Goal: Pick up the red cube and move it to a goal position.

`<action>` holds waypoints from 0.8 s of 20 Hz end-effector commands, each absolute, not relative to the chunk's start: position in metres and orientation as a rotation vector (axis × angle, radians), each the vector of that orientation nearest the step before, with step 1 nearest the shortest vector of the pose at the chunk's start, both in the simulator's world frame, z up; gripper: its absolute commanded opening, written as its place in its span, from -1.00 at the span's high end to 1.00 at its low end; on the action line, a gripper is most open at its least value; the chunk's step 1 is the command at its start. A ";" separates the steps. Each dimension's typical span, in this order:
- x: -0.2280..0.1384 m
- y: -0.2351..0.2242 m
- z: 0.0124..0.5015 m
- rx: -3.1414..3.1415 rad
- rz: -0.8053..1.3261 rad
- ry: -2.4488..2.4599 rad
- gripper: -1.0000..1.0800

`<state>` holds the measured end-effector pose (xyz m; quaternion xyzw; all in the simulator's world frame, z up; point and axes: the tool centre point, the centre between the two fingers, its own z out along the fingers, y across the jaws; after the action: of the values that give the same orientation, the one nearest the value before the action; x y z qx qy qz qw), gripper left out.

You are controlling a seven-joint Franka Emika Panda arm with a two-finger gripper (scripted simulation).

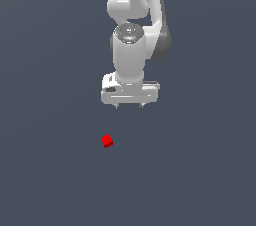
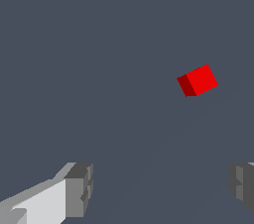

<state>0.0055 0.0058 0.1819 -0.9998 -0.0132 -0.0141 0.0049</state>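
The two fingers (image 2: pixel 79 188) stand wide apart with nothing between them, so the gripper (image 1: pixel 129 105) is open and empty, pointing straight down from the white arm (image 1: pixel 131 45). The red cube (image 1: pixel 107 141) lies alone on the flat grey floor (image 1: pixel 50 170), apart from the gripper, lower in the exterior view and a little toward that view's left. In the wrist view the cube (image 2: pixel 197 81) sits off the line between the fingertips, and its faces are turned at an angle to the finger pads rather than square with them. That turn is the main risk as I judge it: if the fingers close without the wrist first rotating to match, they could catch the cube corner to corner, and so small a block might twist or squirt out sideways. A second risk is descending before the gripper is centred above it; one fingertip could then land on top of the cube or nudge it across the floor. No goal marker shows in either view, so where the cube must go cannot be told from here.
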 end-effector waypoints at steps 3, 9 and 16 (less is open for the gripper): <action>0.006 0.005 0.181 -3.131 -0.044 -0.044 -0.92; 0.009 -0.002 0.171 -3.131 -0.041 -0.087 -0.92; 0.019 -0.022 0.143 -3.126 -0.034 -0.206 -0.92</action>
<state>0.0169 -0.0164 0.1506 -0.9983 -0.0565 -0.0117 0.0042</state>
